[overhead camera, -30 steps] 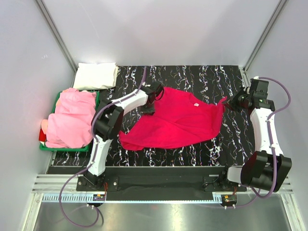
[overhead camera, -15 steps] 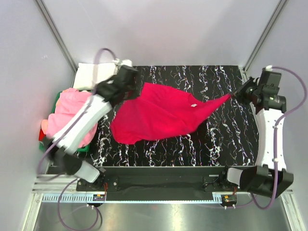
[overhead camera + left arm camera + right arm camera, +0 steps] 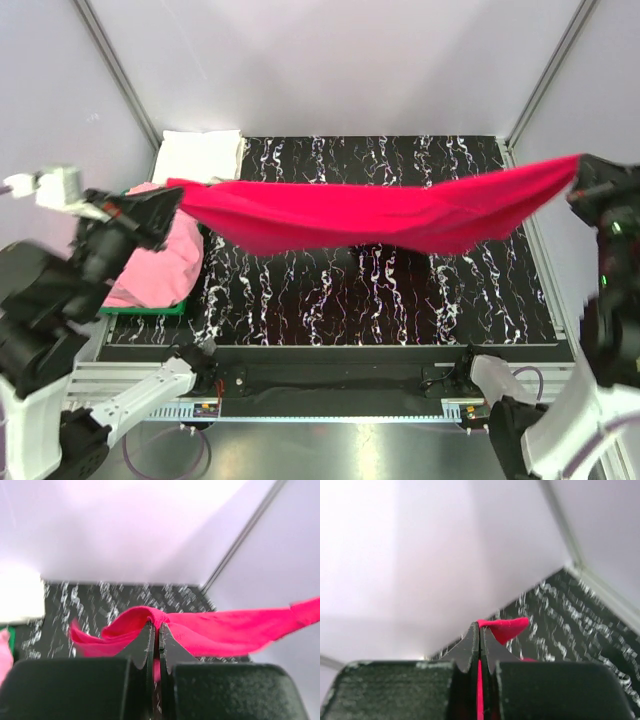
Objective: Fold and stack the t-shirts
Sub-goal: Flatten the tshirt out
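The crimson-red t-shirt [image 3: 370,212] hangs stretched in the air across the whole table, held high at both ends. My left gripper [image 3: 172,195] is shut on its left end, raised above the tray; the cloth [image 3: 210,630] shows pinched between its jaws in the left wrist view. My right gripper [image 3: 580,175] is shut on its right end, raised at the right wall; a red tip [image 3: 505,627] pokes out past its jaws. A light pink t-shirt [image 3: 165,265] lies in the green tray [image 3: 140,310]. A folded white t-shirt [image 3: 200,155] lies at the back left.
The black marbled table top [image 3: 380,290] lies below the hanging shirt. White walls with metal corner posts [image 3: 545,70] close in the back and sides. Both arms stand raised near the camera at the left and right edges.
Both grippers have risen and moved apart, lifting the red t-shirt off the table and stretching it into a taut band in the air.
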